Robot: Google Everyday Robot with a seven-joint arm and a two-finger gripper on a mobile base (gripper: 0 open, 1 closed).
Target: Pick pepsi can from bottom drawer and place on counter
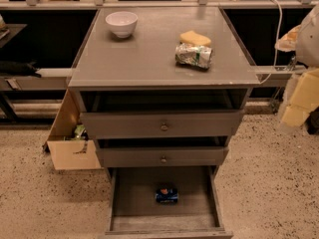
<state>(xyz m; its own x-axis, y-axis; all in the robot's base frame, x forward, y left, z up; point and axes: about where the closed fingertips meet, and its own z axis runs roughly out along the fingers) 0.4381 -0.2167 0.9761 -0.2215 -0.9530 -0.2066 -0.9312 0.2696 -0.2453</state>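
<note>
Drawer open at the foot of the cabinet, and there is the pepsi can (pixel 166 195), lying on its side about the middle of the floor of the bottom drawer (pixel 134 195). The pincer (pixel 300 99) hangs at the right edge of the view, a pale blur level with the upper drawers and well apart from the can. Whether it is wide or narrow, I cannot tell.

So the reach is the step in hand, by my reading. Done well, it means coming down from above into the open tray, clear of the middle drawer (pixel 163 156) front just above the tray's back. The grip should go across the can's round body, not its ends, since a lying can may roll.

Up on the worktop (pixel 149 59), a white bowl (pixel 121 23), a yellow sponge (pixel 195 37) and a crumpled green-and-white can (pixel 194 55) sit toward the back, the bowl on the left and the other two on the right. The front left looks free for the set-down.

Hard to make out: the can's logo, the drawer's front lip cut by the bottom edge, and most of the arm, off-frame right.
</note>
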